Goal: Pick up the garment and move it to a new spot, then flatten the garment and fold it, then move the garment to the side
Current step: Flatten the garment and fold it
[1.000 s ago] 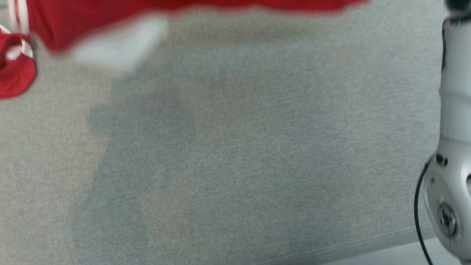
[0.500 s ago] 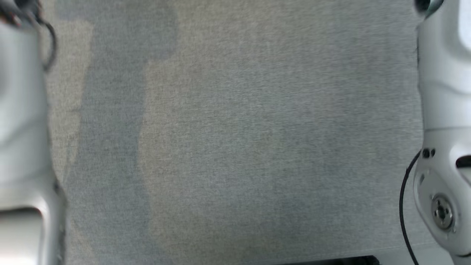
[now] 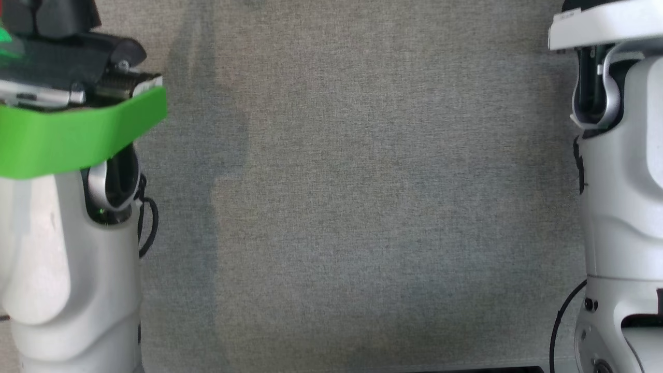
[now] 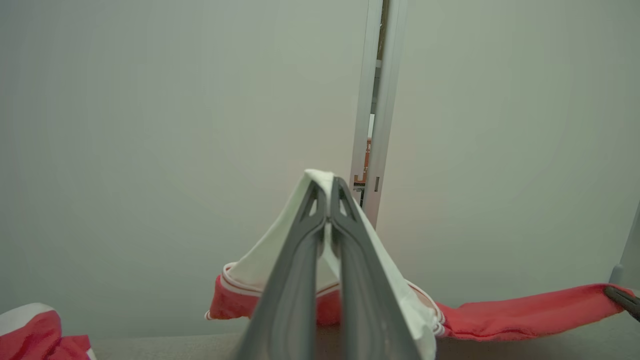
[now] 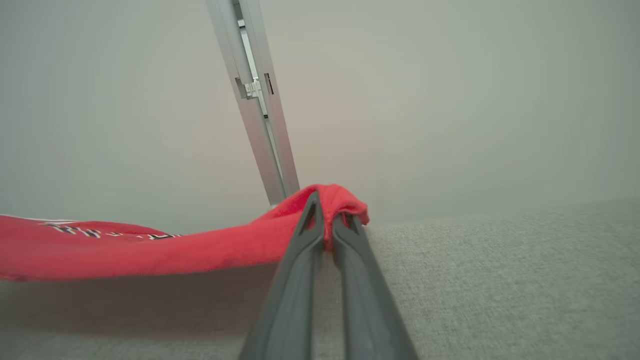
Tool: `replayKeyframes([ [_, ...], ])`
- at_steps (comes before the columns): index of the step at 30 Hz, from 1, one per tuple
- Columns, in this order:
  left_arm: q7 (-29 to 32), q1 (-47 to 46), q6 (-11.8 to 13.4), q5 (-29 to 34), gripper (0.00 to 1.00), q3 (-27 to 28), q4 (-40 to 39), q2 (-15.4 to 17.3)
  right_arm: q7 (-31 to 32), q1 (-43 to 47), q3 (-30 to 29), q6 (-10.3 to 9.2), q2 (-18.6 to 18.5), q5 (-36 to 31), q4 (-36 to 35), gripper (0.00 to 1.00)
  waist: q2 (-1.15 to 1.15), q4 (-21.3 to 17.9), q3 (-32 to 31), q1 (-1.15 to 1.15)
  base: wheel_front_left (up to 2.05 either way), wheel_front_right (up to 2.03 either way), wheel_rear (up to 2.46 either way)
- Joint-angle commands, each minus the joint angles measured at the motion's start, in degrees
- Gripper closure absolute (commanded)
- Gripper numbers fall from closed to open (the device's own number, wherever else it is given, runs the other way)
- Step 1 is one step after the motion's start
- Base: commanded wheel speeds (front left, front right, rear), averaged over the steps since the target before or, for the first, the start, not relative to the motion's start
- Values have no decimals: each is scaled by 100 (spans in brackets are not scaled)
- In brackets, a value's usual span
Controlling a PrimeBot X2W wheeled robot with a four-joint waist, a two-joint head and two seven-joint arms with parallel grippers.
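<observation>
Left jaws: shut tight, the two dark fingers [image 4: 295,280] pinching a white part of the garment [image 4: 525,312] at their tips.
Right jaws: likewise closed, clamped on a red edge that bunches over the tips.
Between the jaws: the garment hangs white from the left grip, then runs as a red band to the right one, sagging a little. Beneath it, beside the right jaws, a shadow lies on the grey worktop [image 5: 500,280], so that stretch looks lifted clear.
Beyond the jaws: a pale wall [image 4: 150,125] and a metal upright [image 4: 377,100].
Behind the jaws: the left forearm [image 3: 67,269] with a green band [image 3: 77,137], the right forearm [image 3: 621,207], and bare worktop between them.
Just changed: a second ago red cloth blurred across the head view's top edge; now that view looks down on forearms and worktop. The whole picture shifted, so the camera moved.
Meaning: probably the carry to a new spot, or the spreading before flattening; folding not yet begun.
Writing: dark lettering [image 5: 100,231] on the red cloth left of the right jaws, too slanted to read; a small label [image 3: 564,16] on the right arm, illegible.
</observation>
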Motion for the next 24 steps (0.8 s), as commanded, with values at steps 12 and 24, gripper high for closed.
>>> replayKeyframes([
  [12,-3,2913,-26,-259,100,385,-895,-135,-18,2391,208,-8,62,739,-1063,100,0,-307,-1806,-1,0,0,0],
  [24,-3,4949,383,-159,100,-13,-1912,-150,-18,4523,329,-8,80,1272,-1863,100,0,-328,-3036,-1,0,0,0],
])
